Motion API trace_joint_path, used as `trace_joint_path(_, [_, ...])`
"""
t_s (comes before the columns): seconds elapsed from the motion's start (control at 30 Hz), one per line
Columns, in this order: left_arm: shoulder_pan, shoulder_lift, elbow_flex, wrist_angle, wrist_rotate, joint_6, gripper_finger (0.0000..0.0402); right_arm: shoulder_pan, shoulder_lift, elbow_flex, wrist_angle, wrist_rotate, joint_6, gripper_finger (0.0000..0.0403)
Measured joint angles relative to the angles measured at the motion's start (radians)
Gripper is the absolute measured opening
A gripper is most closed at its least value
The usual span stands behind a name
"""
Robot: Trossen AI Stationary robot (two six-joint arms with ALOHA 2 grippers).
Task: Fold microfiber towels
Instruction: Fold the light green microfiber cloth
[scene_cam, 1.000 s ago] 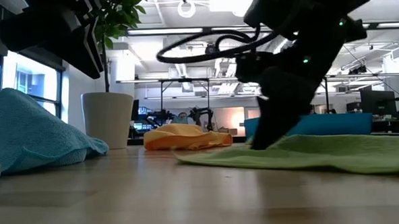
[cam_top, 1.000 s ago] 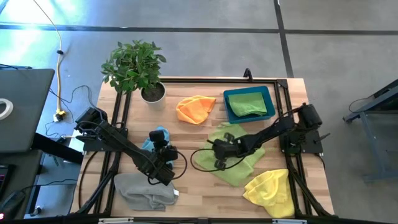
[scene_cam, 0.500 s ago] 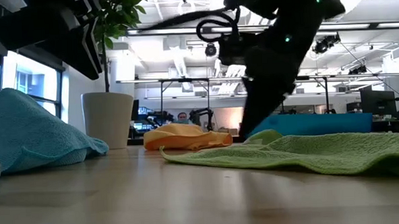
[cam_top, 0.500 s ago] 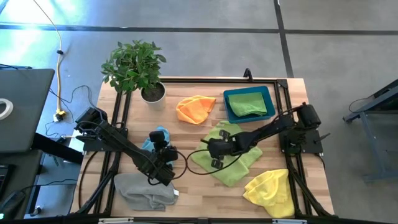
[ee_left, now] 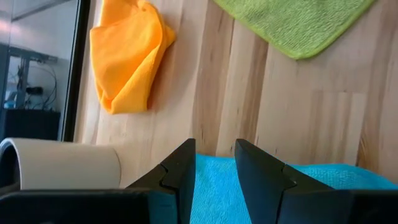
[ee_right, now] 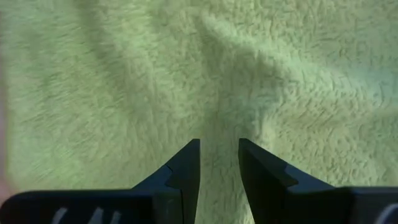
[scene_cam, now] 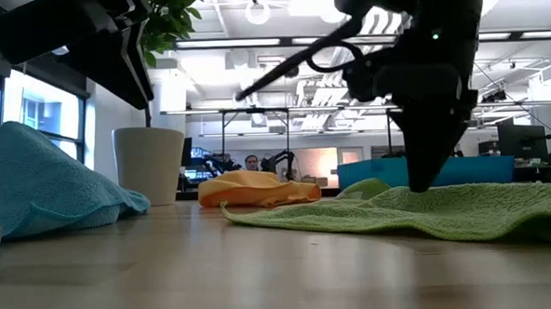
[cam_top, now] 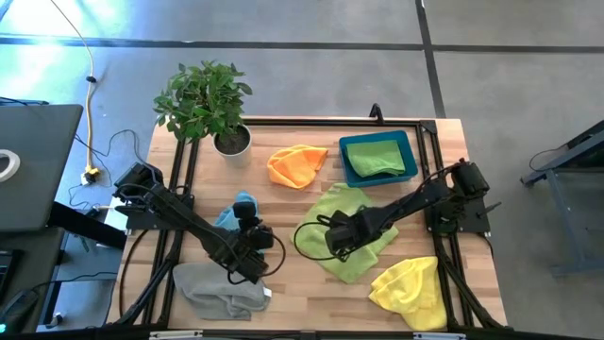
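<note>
you've got the right gripper point(cam_top: 340, 236) low over the lime green towel point(cam_top: 363, 247), which lies spread and a bit rumpled mid-table, and its fingers point(ee_right: 186, 165) stand a narrow gap apart with nothing between them, just plush pile beyond. the left gripper point(cam_top: 253, 247) waits over the light blue towel point(cam_top: 238, 210), fingers likewise slightly parted and empty. this cloth looks light, floppy and grippy, so i'd expect it to drape and drag rather than slide; take it at a corner or an edge, not in the flat middle where you'd only bunch it. the orange towel point(cam_top: 297, 165) sits crumpled near the far side, the green towel point(cam_top: 375, 157) lies in the blue bin point(cam_top: 413, 161), the yellow towel point(cam_top: 411, 285) is at the near right corner and the grey towel point(cam_top: 215, 291) at the near left. the wooden table point(cam_top: 293, 293) is a pale slatted top, with a potted plant point(cam_top: 205, 102) at the far left corner. beyond it, the low view shows an open workshop with ceiling lights and desks, and a person sits far off.
</note>
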Motion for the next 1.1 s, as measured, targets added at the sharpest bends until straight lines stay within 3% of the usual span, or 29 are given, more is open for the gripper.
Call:
trace_joint_path(0.4, [-0.010, 0.000, 0.000, 0.000, 0.042, 0.009, 0.0103, -0.030, 0.113, -0.036, 0.321, -0.030, -0.132, 0.0100])
trace_joint_path(0.77, [-0.037, 0.000, 0.000, 0.002, 0.042, -0.035, 0.0103, -0.119, 0.194, -0.043, 0.732, 0.222, -0.141, 0.0100])
trace_joint_path(1.1, [-0.086, 0.000, 0.000, 0.015, 0.053, -0.054, 0.0103, -0.147, 0.117, -0.044, 0.735, 0.139, -0.323, 0.0100])
